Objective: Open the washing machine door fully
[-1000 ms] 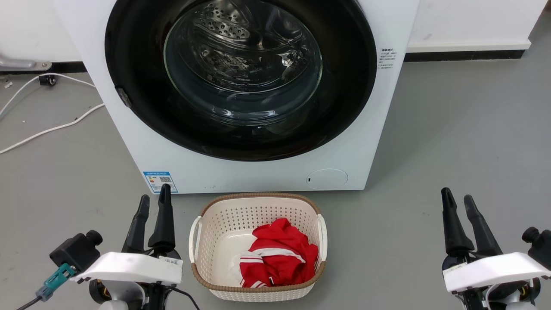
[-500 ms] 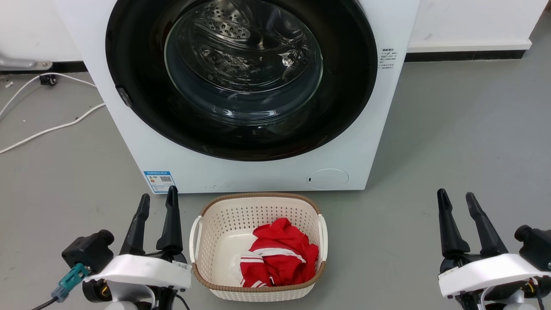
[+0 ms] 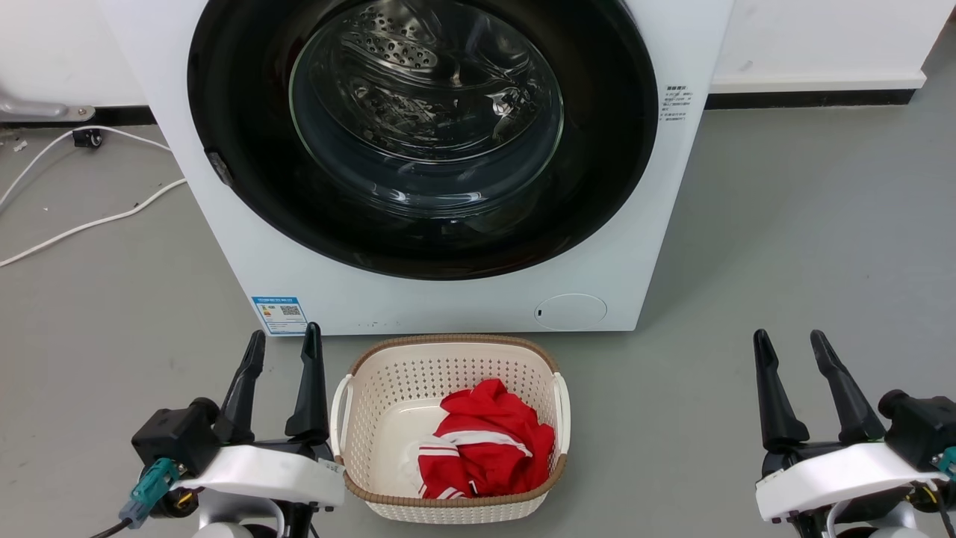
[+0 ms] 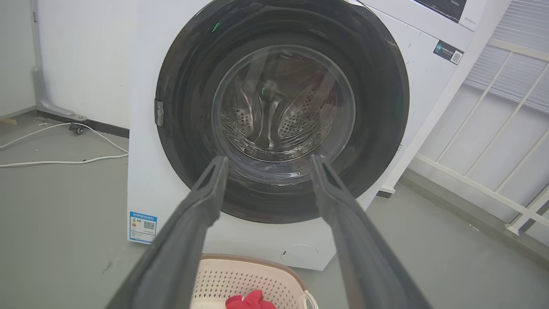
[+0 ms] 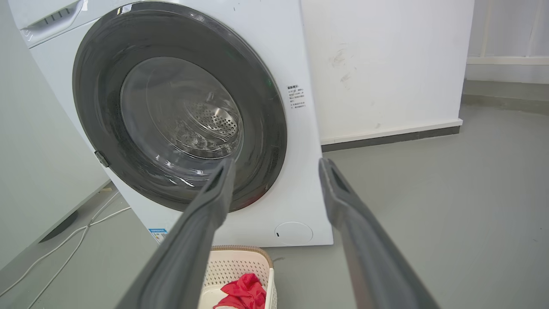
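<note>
Left gripper (image 3: 284, 336): held well above the floor, just left of the basket (image 3: 448, 344); the two fingers stand parted with nothing between them.
Right gripper (image 3: 788, 336): well off to the right over bare floor, fingers parted about as wide, also empty.
Between them: the cream basket with a red garment (image 3: 485, 448) in it, just in front of the washing machine (image 3: 448, 302).
Washing machine door (image 3: 424, 134): shut flat against the white front and well apart from both grippers; the steel drum shows through its glass.
Grip point: a small grey tab (image 3: 218, 168) on the door's left rim.
Step in hand: approach, I'd say; the door is untouched.
Next move: probably the left arm rises and reaches forward to that tab, catches behind the rim, then draws it outward and round to the right. I cannot see the hinge.
Caution: the glossy rim offers little to hold.
</note>
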